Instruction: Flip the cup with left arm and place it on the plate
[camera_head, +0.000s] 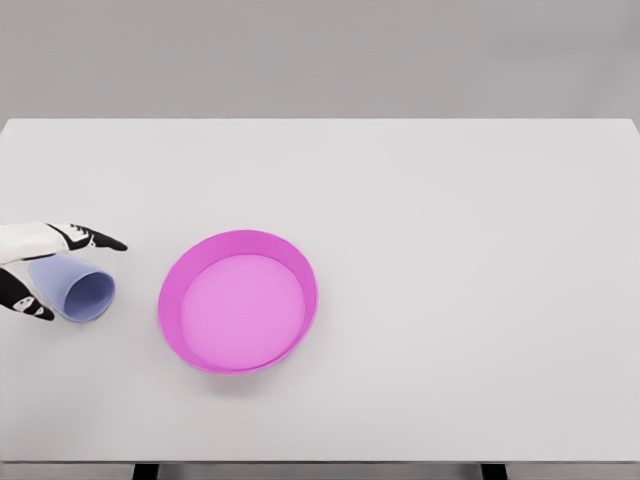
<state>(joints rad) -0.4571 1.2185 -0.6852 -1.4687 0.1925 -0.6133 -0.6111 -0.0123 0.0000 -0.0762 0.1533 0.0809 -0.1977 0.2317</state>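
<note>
table front edge (320, 455): nearest thing in view, white top; two dark legs show under it, below the plate's level in frame.
plate (170, 300): magenta/pink, raised rim, paler pink floor. Sits flat on the table, left of table centre. Nothing in it. Using it as the landmark.
cup (78, 288): pale blue-lavender, lying on its side just left of the plate, clear gap between them, not touching. Open mouth faces right and a bit toward the camera, i.e. toward the plate; base end points left, into the hand. Not upright, not on the plate.
left hand (35, 265): white with black fingertips, enters at the left frame edge, left of the plate. Fingers (100, 241) reach over the far side of the cup, thumb tip on the near side below it. The cup body sits between them, but they stand open around the cup, not grasping it. Can't confirm contact at any finger; part of the hand is cut off by the frame edge.
right hand: not visible anywhere.
table far edge: beyond the plate, runs straight across.
backdrop: plain grey wall behind the table.
</note>
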